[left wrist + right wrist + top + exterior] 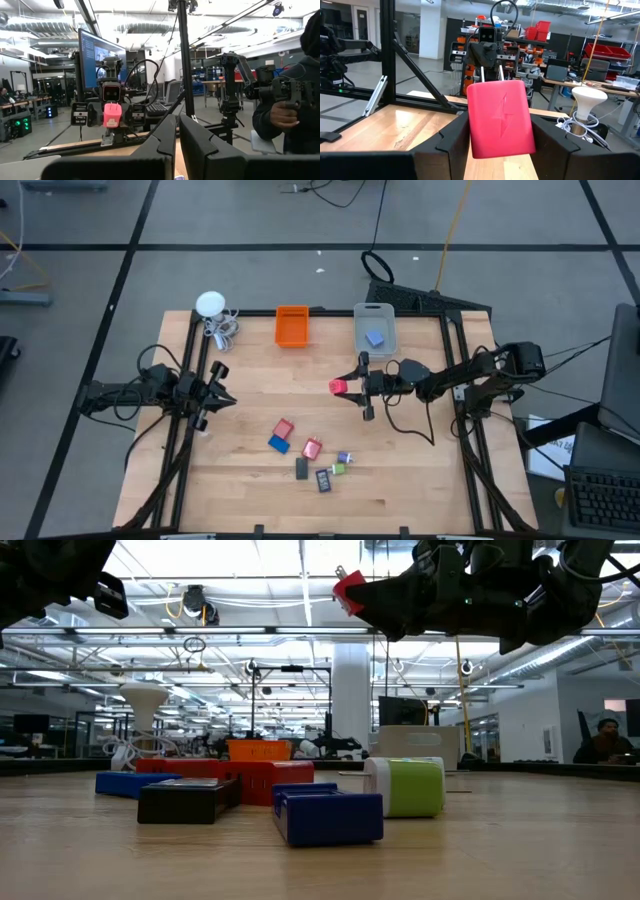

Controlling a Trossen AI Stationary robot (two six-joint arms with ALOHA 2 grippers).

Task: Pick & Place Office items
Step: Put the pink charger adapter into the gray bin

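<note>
My right gripper (341, 388) is near the table's middle, high above it, shut on a red block (500, 120) with a lightning mark; the block also shows in the low view (349, 590). My left gripper (222, 394) hovers at the table's left side, shut and empty; in its wrist view its fingers (165, 140) stand close together. Several small items lie on the near middle of the table: a red block (283, 428), a blue block (278, 444), a pink block (312, 448), a dark flat piece (302, 468) and a green bit (339, 469). My right gripper pinches the red block by its two opposite sides (471, 131) between its two fingers. The fingers lie level and point toward the table's left. The block stands nearly upright in the hold, its marked face toward the wrist, lifted clear of the table.
An orange bin (291, 326) and a clear grey bin (362, 340) holding a blue block (375, 337) stand at the far edge. A white round gadget (210, 304) with coiled cable (222, 330) sits at the far left. A person's hand (282, 114) shows beyond the table.
</note>
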